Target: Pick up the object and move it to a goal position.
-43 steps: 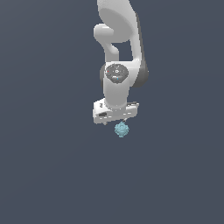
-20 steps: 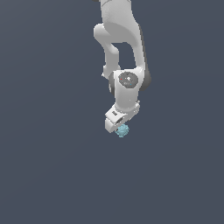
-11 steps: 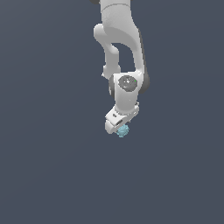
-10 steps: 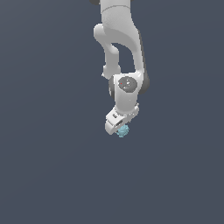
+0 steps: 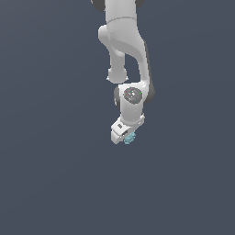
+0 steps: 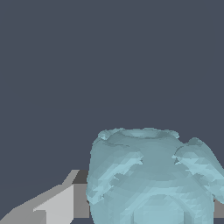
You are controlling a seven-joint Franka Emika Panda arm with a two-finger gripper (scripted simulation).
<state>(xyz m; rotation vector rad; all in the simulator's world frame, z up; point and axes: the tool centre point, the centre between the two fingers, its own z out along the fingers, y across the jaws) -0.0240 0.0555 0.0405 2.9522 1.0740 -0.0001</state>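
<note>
Where the white arm (image 5: 123, 41) ends, just below the middle of the exterior view, the gripper (image 5: 126, 137) is clamped on the object (image 5: 129, 138) — a tiny pale teal-blue lump, knobbly and roughly round, which peeks out at the gripper's lower edge, towards the exterior view's right. The hand is tilted, its pale block slanting down to the exterior view's left. Above it sits a round wrist joint (image 5: 132, 95) with a dark grey disc on its face; any marks on that disc are too small to read, and no lettering or brand can be read on the arm. In the wrist view the object (image 6: 153, 179) fills the lower right of the frame, its bumpy lobes and flattish top plain to see, with one grey-white finger (image 6: 57, 205) touching its side — the other finger is hidden behind the lump. All around lies a flat, dark slate-blue background (image 5: 50, 174).
</note>
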